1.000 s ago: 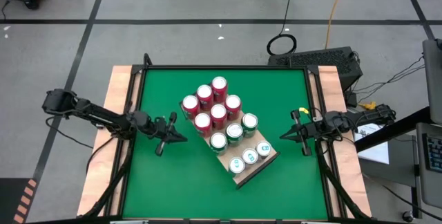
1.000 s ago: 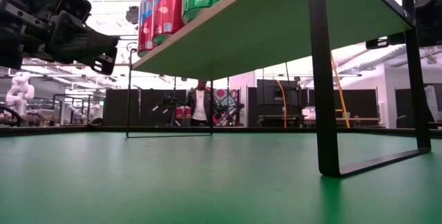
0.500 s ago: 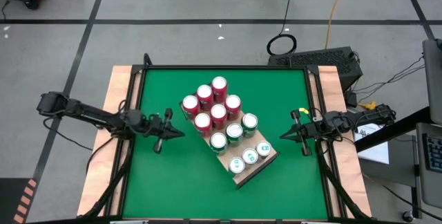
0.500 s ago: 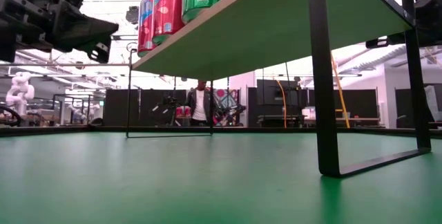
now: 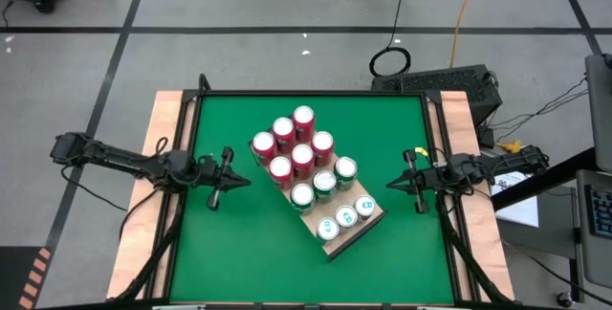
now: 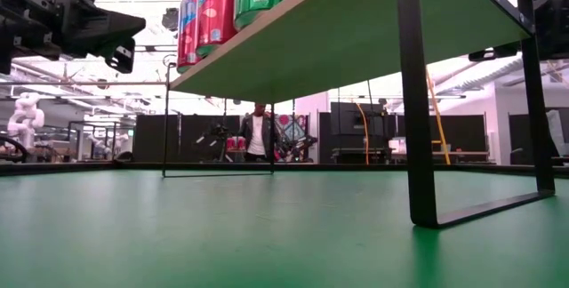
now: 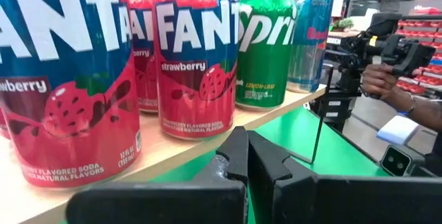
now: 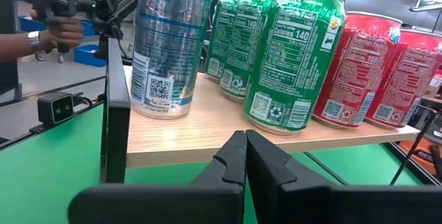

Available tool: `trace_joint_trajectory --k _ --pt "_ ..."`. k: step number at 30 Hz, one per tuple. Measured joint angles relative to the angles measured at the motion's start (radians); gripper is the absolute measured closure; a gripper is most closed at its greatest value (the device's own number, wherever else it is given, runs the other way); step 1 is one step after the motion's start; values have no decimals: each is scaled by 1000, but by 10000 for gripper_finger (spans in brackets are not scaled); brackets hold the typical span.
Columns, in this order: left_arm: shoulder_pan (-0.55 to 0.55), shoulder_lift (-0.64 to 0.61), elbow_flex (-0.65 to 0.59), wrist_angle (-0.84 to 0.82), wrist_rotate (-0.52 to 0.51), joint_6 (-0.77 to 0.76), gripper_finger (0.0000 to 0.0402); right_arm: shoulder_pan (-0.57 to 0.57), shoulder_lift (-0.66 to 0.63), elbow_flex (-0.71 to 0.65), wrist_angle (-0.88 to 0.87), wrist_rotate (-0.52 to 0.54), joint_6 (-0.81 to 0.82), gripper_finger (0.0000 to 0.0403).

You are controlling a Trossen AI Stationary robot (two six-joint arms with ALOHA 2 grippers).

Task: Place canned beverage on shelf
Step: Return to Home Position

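Note:
The shelf [image 5: 373, 225], a light wood board on thin dark legs [image 6: 417, 101], stands slantwise mid-table. On it stand several red cans [image 5: 293, 148], green cans [image 5: 325, 185] and silver-blue cans [image 5: 346, 216], all upright on their bases. My left gripper [image 5: 247, 180] hovers shut and empty to the left of the shelf, pointing level at the red cans [image 7: 197, 51]. My right gripper [image 5: 390, 187] hovers shut and empty to the right of the shelf, facing the green cans [image 8: 293, 54] and a silver can [image 8: 169, 44].
Bare green table [image 5: 239, 253] lies all round the shelf and beneath it [image 6: 267, 226]. Wooden side boards [image 5: 161, 128] flank the table. A person's hand [image 7: 384, 80] shows in the room beyond.
My left gripper has drawn back from the shelf toward the table's left edge, risen a little and tipped up to level, staying shut. The cans and the shelf have not moved.

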Motion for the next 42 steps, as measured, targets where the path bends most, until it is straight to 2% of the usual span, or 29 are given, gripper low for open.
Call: trace_joint_trajectory --k 9,20,25,31,42 --pt "-1 -135 0 -82 61 44 402 -21 -1 0 6 -2 -21 403" --pt "-1 -369 0 -332 -21 44 402 -58 -3 0 10 2 -15 403" --pt "-1 -460 -1 -419 -22 45 402 -93 -3 0 22 51 -22 403" --pt "-1 -585 -1 -535 -30 45 402 -115 -3 0 22 52 -38 403" --pt "1 -592 -1 -615 -109 56 402 -119 -3 0 22 52 -35 403"
